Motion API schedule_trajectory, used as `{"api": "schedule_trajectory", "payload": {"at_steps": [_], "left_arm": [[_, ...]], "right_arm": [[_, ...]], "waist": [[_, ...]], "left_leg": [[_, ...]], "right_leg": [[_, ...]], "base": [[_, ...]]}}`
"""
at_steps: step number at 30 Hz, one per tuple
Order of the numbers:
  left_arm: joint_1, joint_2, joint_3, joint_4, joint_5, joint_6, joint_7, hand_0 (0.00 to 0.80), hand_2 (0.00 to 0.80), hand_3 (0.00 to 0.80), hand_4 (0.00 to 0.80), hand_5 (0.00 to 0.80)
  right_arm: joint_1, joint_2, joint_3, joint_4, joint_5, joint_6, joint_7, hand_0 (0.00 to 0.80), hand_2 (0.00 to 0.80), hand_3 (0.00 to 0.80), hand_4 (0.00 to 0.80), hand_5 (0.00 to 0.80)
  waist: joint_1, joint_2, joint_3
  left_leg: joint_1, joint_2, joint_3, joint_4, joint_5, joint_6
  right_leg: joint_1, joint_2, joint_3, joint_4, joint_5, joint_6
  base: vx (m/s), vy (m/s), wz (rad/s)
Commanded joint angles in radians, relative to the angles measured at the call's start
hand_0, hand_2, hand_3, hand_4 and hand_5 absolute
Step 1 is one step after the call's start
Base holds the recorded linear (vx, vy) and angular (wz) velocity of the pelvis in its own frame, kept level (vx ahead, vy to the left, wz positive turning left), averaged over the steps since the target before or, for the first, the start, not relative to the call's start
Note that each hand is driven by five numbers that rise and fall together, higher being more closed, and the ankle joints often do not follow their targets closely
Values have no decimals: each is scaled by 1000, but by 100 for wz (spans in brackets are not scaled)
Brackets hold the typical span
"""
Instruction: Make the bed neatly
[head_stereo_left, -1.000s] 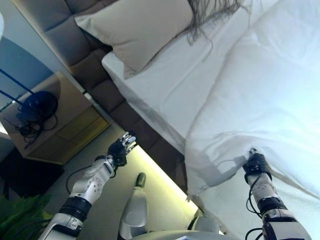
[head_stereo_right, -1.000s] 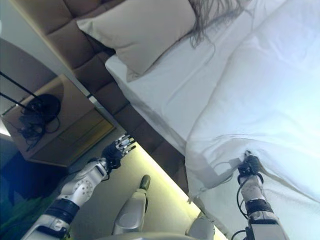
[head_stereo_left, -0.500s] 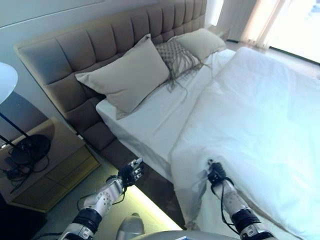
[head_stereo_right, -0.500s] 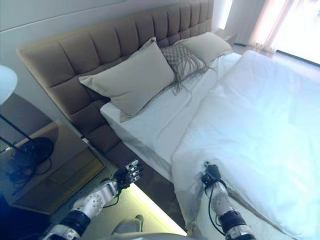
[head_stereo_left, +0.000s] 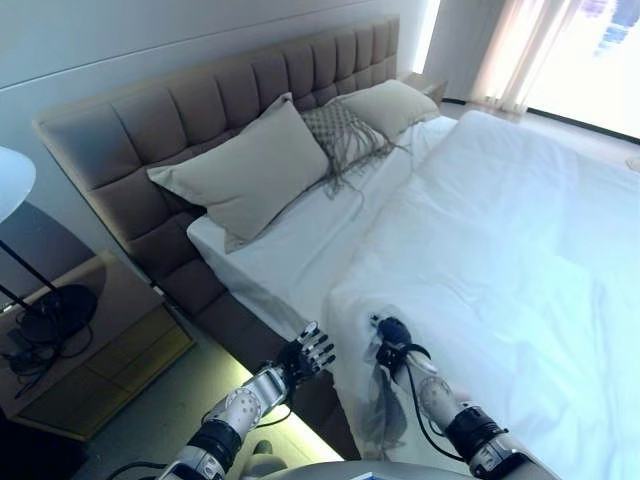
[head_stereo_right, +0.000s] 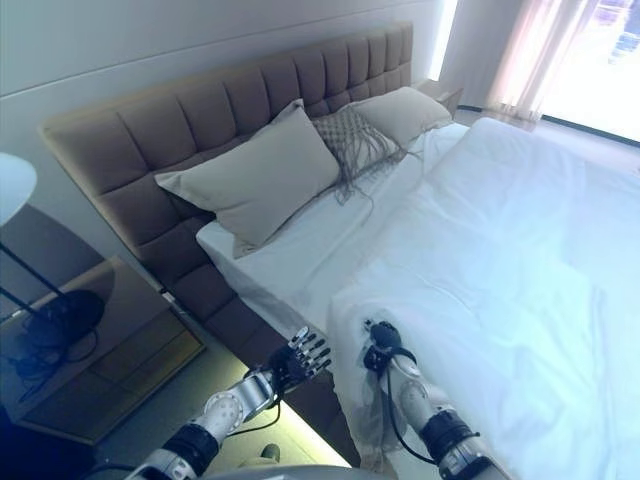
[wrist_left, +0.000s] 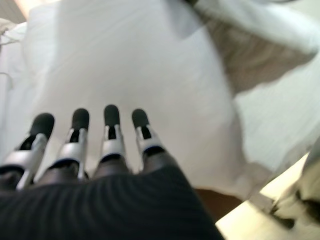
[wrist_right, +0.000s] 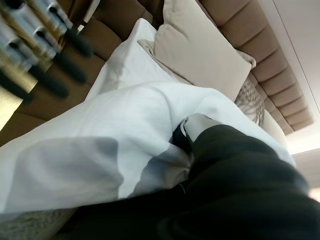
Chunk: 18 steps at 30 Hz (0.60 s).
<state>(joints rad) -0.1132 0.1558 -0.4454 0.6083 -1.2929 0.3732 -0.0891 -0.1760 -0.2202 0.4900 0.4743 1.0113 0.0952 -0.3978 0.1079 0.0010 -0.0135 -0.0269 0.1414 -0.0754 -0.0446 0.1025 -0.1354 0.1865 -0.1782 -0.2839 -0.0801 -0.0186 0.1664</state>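
A white duvet (head_stereo_left: 500, 230) covers most of the bed, and its near corner hangs over the side. My right hand (head_stereo_left: 390, 338) is shut on that corner, with a fold of cloth drooping below it; in the right wrist view the duvet (wrist_right: 125, 115) wraps over the hand's dark cover (wrist_right: 235, 175). My left hand (head_stereo_left: 305, 355) is open with its fingers (wrist_left: 111, 130) straight and spread, just left of the duvet corner beside the bed's edge, holding nothing. The bare white sheet (head_stereo_left: 290, 235) shows between the duvet and the pillows.
A large beige pillow (head_stereo_left: 240, 165), a fringed grey cushion (head_stereo_left: 340, 125) and a second beige pillow (head_stereo_left: 390, 100) lean on the tufted brown headboard (head_stereo_left: 130, 120). A wooden nightstand (head_stereo_left: 100, 340) with a lamp base (head_stereo_left: 60, 305) stands left. A lit strip (head_stereo_left: 235, 375) runs under the bed frame.
The camera has swung up to take in the whole bed. The duvet is still lifted, with my right hand at its corner. My left hand has moved closer to the bed's side.
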Motion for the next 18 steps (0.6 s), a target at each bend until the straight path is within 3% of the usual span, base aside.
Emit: {"api": "schedule_trajectory", "payload": {"at_steps": [1, 6, 13, 18], "left_arm": [[-56, -21, -68, 24, -61, 73, -39, 0, 0, 0, 0, 0], [12, 14, -80, 12, -52, 189, -60, 0, 0, 0, 0, 0], [86, 55, -103, -11, -91, 284, -104, 0, 0, 0, 0, 0], [127, 78, -93, -34, -254, 365, -81, 0, 0, 0, 0, 0]], "right_arm": [[-184, 90, 10, -105, -13, -21, -9, 800, 800, 800, 800, 800], [-190, 87, 1, -105, -23, -1, -50, 800, 800, 800, 800, 800], [-170, 55, -27, -116, -19, 9, -56, 800, 800, 800, 800, 800], [-168, 47, -29, -120, -11, 5, -55, 800, 800, 800, 800, 800]], "waist": [[48, -24, -18], [62, -13, -27], [69, -3, -29], [72, 1, -25]], "left_leg": [[45, -2, 89, 46, -40, 25], [48, 3, 101, 46, -44, 24], [63, 4, 109, 46, -53, 24], [69, 6, 112, 53, -57, 23]], "right_leg": [[-76, -8, 8, 37, 86, -44], [-74, -13, 0, 31, 89, -38], [-64, -22, -9, 27, 91, -31], [-62, -27, -9, 31, 92, -29]], "base": [[7, -6, 15], [8, 1, 0], [38, 7, -1], [14, -3, 0]]}}
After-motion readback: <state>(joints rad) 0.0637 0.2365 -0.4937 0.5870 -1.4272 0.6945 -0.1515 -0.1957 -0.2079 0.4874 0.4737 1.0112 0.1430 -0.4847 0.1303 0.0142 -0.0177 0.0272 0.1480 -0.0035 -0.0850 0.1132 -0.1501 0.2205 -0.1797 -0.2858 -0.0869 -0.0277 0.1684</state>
